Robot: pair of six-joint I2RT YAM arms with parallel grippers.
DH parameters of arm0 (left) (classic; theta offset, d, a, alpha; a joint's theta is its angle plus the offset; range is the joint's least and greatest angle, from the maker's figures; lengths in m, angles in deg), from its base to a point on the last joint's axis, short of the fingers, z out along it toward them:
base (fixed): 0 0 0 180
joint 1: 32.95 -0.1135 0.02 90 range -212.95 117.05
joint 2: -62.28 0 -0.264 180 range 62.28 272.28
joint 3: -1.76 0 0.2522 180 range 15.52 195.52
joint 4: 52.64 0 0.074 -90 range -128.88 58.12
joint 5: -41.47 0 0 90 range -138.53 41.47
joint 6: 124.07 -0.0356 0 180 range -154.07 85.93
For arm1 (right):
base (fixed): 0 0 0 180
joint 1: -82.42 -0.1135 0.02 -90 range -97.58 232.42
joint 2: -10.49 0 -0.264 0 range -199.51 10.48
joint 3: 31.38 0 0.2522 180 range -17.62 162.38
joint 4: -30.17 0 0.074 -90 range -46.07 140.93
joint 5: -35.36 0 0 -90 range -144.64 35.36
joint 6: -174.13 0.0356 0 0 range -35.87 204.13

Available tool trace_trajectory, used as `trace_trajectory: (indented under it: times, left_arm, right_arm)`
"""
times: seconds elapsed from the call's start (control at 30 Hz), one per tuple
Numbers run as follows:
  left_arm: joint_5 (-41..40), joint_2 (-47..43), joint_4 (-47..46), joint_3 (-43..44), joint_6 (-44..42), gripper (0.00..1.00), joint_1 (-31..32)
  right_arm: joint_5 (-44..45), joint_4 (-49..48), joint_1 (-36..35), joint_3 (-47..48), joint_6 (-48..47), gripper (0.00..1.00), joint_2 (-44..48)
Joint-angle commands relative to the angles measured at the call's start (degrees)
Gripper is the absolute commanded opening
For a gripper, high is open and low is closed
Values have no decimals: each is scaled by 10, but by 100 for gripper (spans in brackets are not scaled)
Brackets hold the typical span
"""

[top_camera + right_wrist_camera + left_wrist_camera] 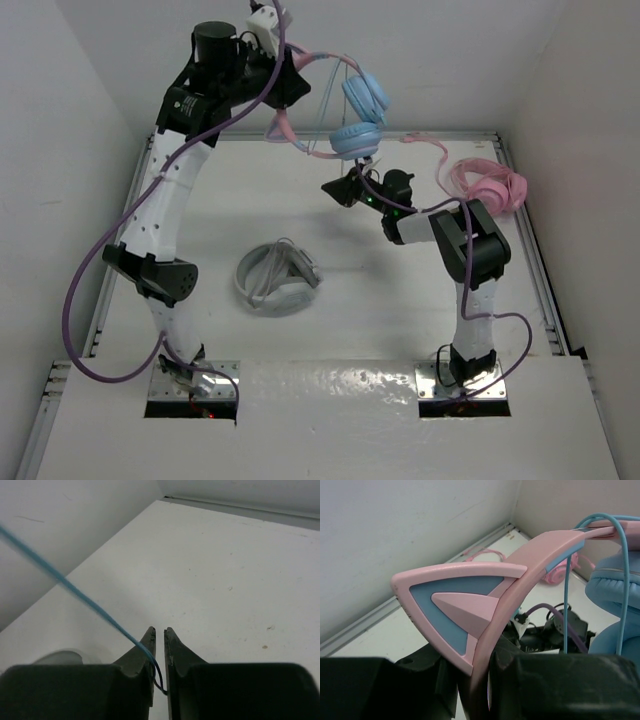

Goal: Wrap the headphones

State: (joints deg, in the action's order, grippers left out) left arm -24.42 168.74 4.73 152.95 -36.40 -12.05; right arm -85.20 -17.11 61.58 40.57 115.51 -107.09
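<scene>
The headphones [360,118] hang above the table [400,330], their pink headband [535,560] clamped in the left gripper [479,680] just beside a cat ear [450,605]. The band arches away from that gripper, and both blue ear cups [365,97] hang at its far end. The thin blue cable [85,597] runs straight into the right gripper [159,642], which is pinched on it. All-pink headphones [488,185] lie beyond that gripper, and white-grey headphones [275,280] lie nearer the bases.
</scene>
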Motion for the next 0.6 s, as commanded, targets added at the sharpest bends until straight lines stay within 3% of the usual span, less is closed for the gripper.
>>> trace_trajectory:
  times: [0.0, 0.07, 0.17, 0.27, 0.4, 0.5, 0.57]
  left_arm:
    - [-12, -8, -38, 54, 60, 0, -3]
    - [-31, -5, -39, 55, 85, 0, -4]
    - [-105, 2, -47, 44, 142, 0, -17]
    - [-154, 22, -58, 37, 206, 0, -32]
    - [-155, 64, -65, 40, 290, 0, -63]
    - [-186, 78, -70, 37, 319, 0, -74]
    - [-228, 80, -80, 30, 319, 0, -75]
  right_arm:
    - [14, -36, -5, 16, -3, 9, -10]
    - [30, -41, -5, 3, 1, 0, -7]
    - [45, -23, -8, -42, -5, 0, 19]
    - [92, 63, -34, -102, -81, 0, 83]
    - [141, 319, -84, -83, -233, 0, 160]
    - [154, 463, -126, -49, -306, 0, 191]
    - [176, 508, -163, -39, -338, 0, 206]
